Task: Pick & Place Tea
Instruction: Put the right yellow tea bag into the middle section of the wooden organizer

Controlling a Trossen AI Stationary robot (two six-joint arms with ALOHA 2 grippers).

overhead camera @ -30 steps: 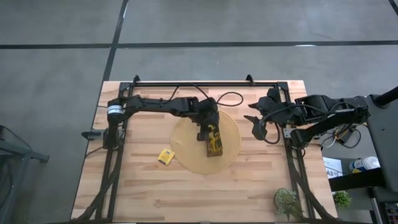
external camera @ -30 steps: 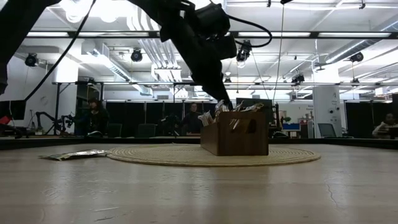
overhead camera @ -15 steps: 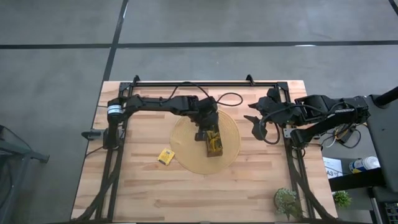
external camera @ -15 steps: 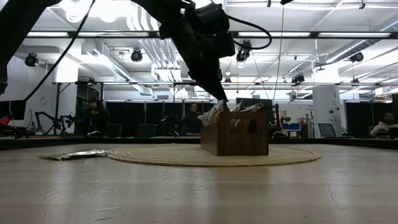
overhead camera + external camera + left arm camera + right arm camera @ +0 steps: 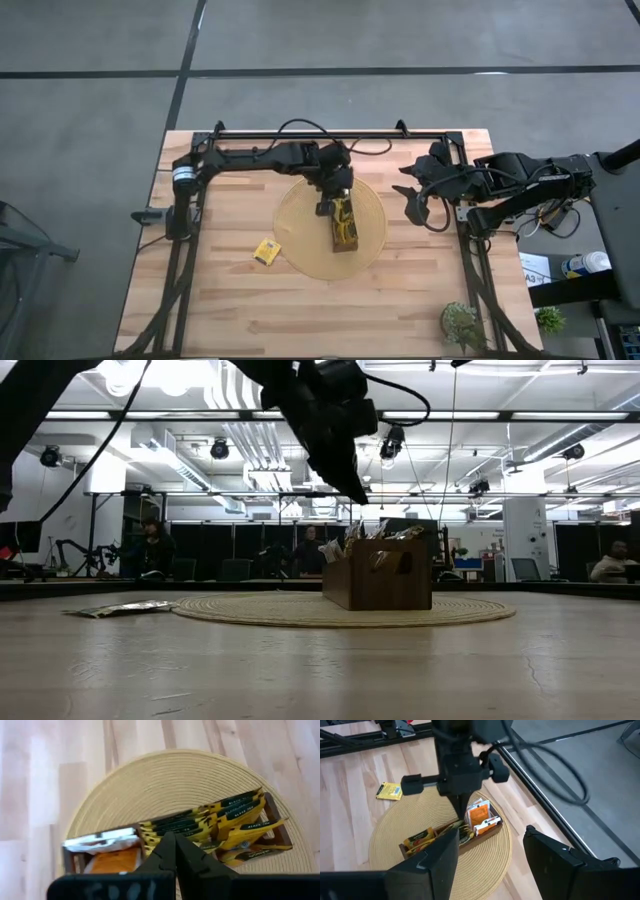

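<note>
Your left gripper hangs above the brown tray, fingers pinched together, holding no sachet I can see. One yellow tea sachet lies beside the woven mat; your right gripper waits open.

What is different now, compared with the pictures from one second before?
The left gripper has risen from the sachets in the dark tray and drawn back toward the table's far edge. Its fingers, open before, are now shut; no sachet shows between them. The right gripper, open, the sachet lying on the table and the round mat stayed as they were.
</note>
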